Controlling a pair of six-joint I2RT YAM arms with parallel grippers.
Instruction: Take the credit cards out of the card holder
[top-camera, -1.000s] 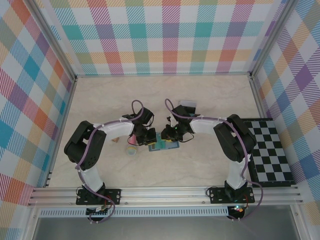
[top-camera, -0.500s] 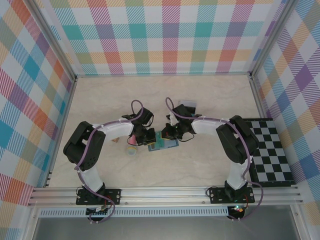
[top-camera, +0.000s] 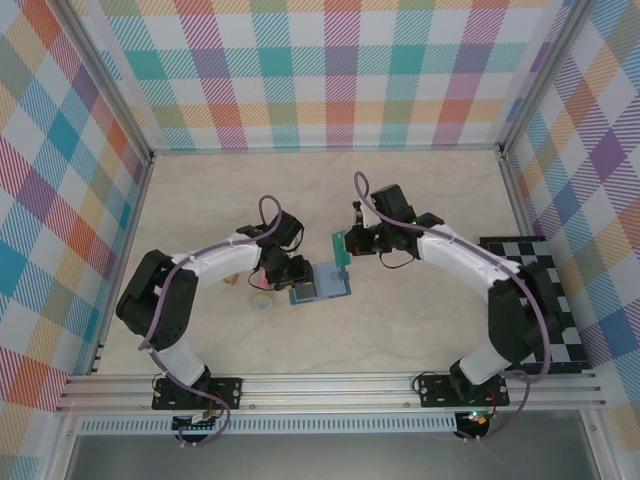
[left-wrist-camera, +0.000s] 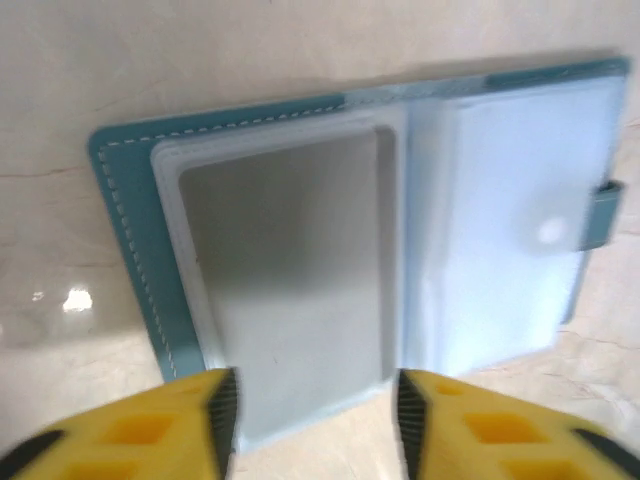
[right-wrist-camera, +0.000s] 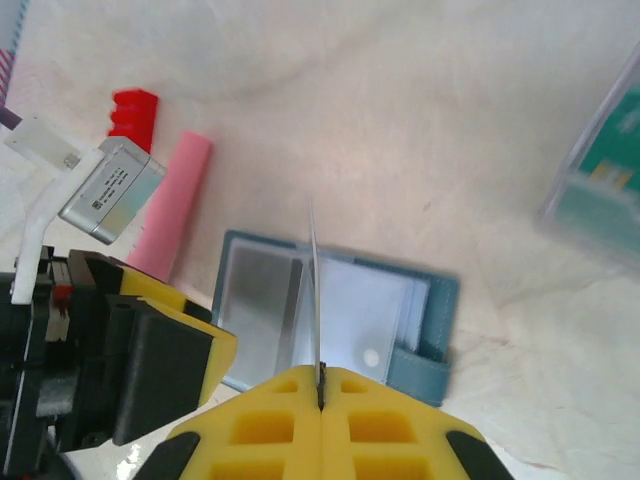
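Pale marbled bench (top-camera: 420, 330), teal-blue folding card holder (top-camera: 320, 283) lying open mid-bench.
Left hand (left-wrist-camera: 315, 412) spread over it; right hand (right-wrist-camera: 320, 385) pinches a thin teal card (top-camera: 343, 247).

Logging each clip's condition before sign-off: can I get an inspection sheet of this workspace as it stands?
Surface: pale marbled table, no spills seen.
Card holder: lying open flat; visible pockets look empty.
Credit cards: one thin card held edge-on over the holder; blurred teal item beyond it, probably more cards.
Clutter: pink stick, small ring, checkered mat.
Hands: left hand open over the holder's edge; right hand shut on the card.
Cables: purple cables along both arms, no snag seen.
Surroundings: plaid walls, metal frame rail.
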